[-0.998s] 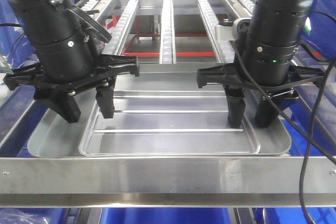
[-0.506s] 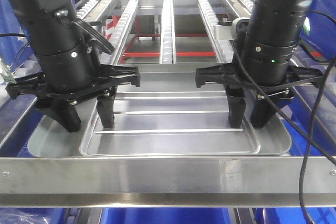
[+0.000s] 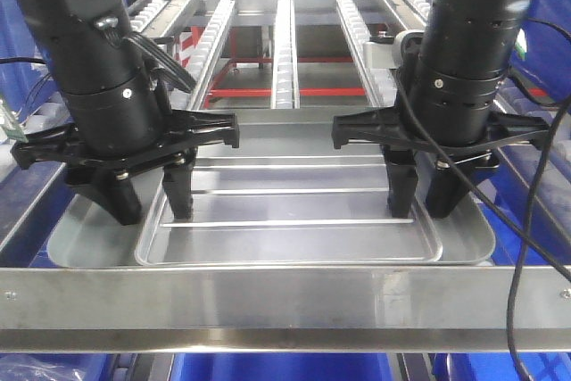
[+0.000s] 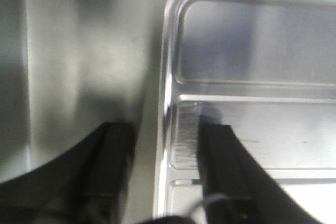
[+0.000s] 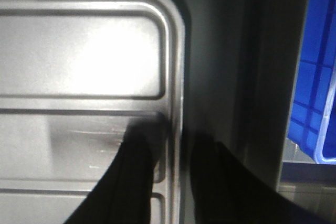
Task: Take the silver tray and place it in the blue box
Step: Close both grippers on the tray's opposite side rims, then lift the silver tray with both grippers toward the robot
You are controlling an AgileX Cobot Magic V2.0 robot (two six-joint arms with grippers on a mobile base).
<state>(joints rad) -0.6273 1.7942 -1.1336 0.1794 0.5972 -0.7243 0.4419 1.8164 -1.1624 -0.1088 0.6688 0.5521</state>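
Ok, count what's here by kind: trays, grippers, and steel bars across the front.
Tray: 1
Grippers: 2, the left gripper and the right gripper
Front bar: 1
Total: 4

The wide silver metal tray with round corners [image 3: 294, 238] has long straight lines across it. The deep blue plastic crate [image 5: 315, 77] at the right edge shows criss-cross lines.
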